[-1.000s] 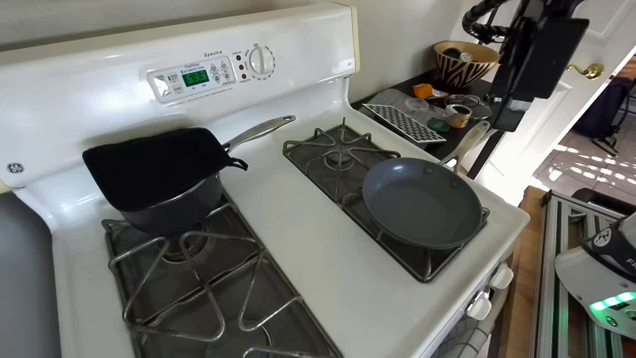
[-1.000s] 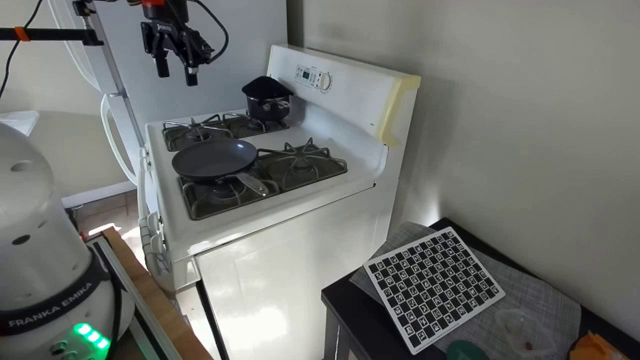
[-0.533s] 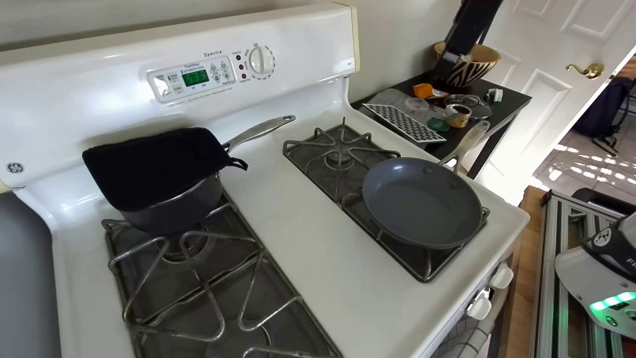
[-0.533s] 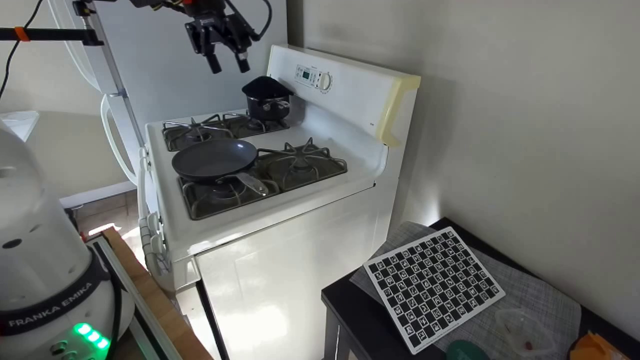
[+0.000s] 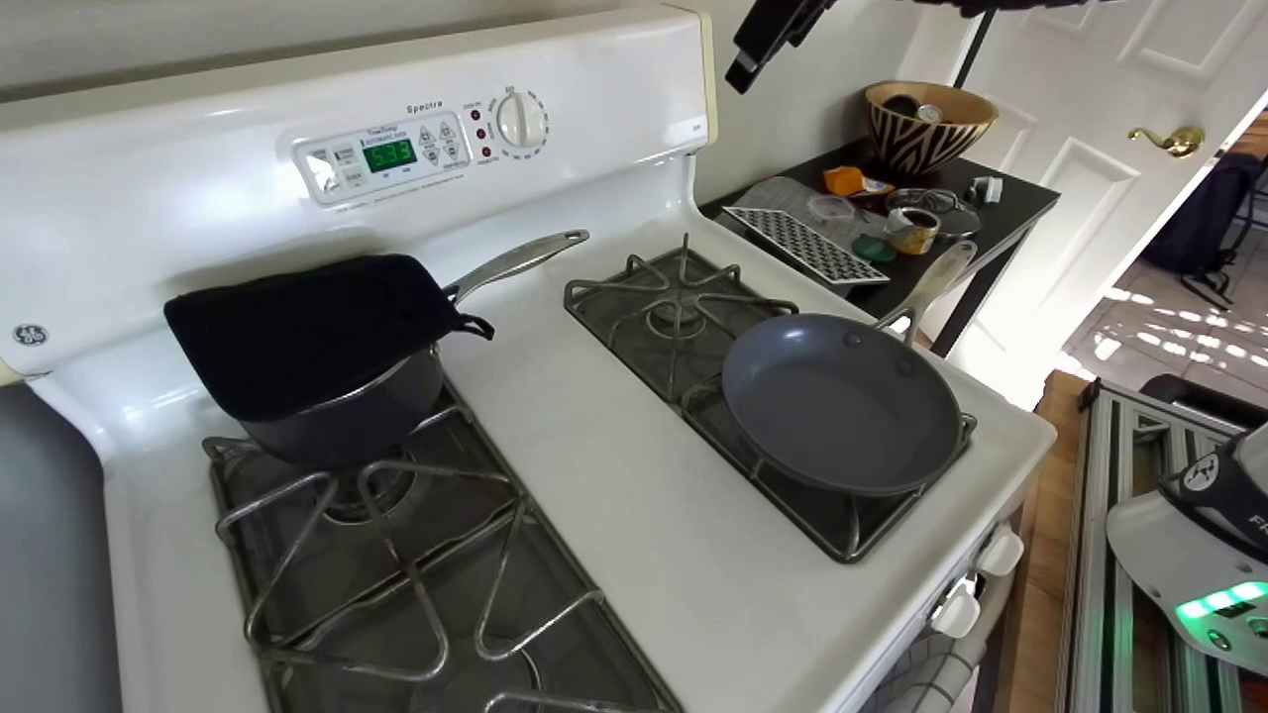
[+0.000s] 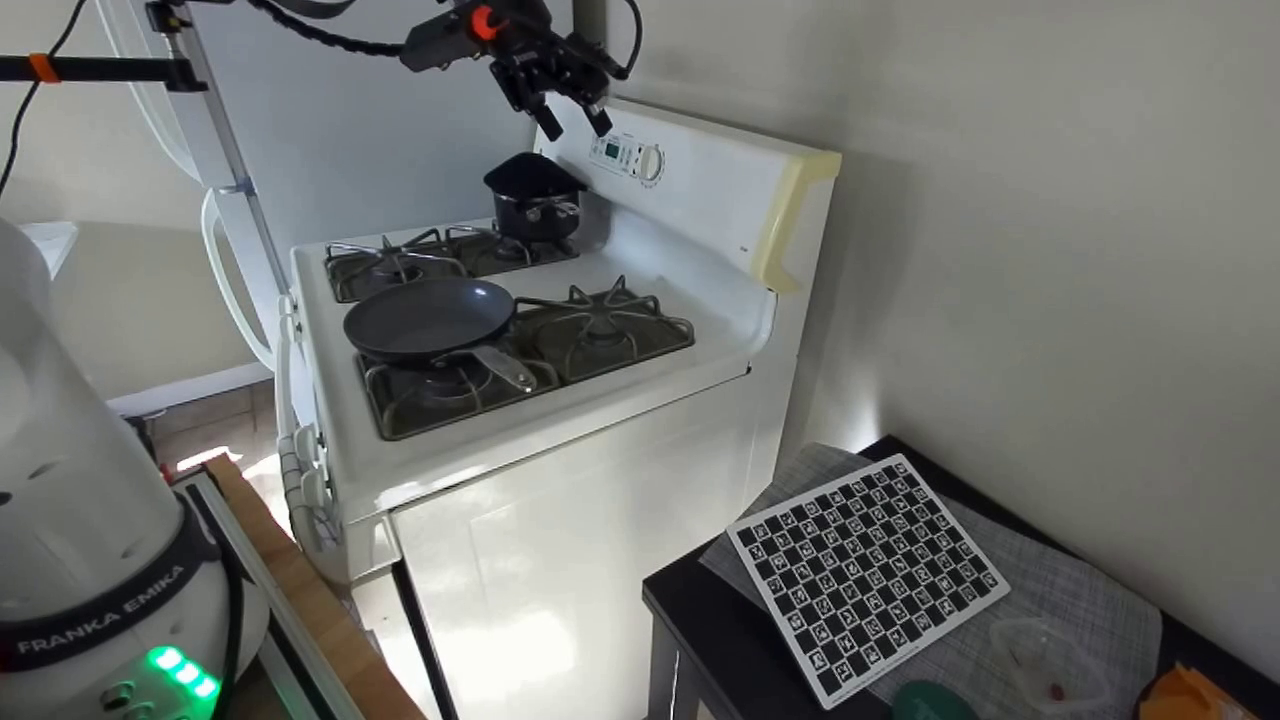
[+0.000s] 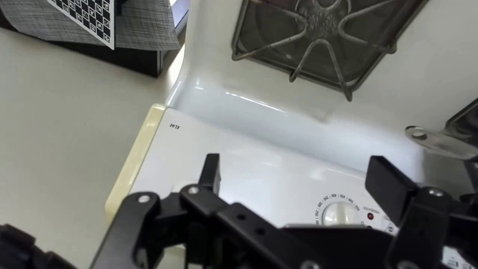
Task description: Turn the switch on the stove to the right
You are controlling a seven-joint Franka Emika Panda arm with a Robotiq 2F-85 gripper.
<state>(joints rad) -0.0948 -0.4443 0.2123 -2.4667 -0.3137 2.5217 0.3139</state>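
The white stove (image 5: 634, 446) shows in both exterior views (image 6: 590, 470) and in the wrist view (image 7: 246, 160). Its round white knob (image 5: 521, 120) sits on the raised back panel, right of the green display (image 5: 390, 154). The knob also shows in an exterior view (image 6: 651, 162) and in the wrist view (image 7: 339, 213), its lower part there hidden by the gripper. My gripper (image 6: 575, 124) is open and empty, in the air near the back panel. In the wrist view its fingers (image 7: 295, 168) are wide apart, with the panel behind them. An exterior view shows only a fingertip end (image 5: 748, 69).
A dark pot (image 5: 396, 406) with a black cloth over it stands on the back left burner, its handle pointing right. A grey pan (image 5: 842, 406) sits on the front right burner. A side table holds a checkered board (image 6: 870, 575) and a striped bowl (image 5: 921, 134).
My open gripper has moved across the stove toward the back panel, rightward in an exterior view, and has tilted. The knob, pot and pan have not moved.
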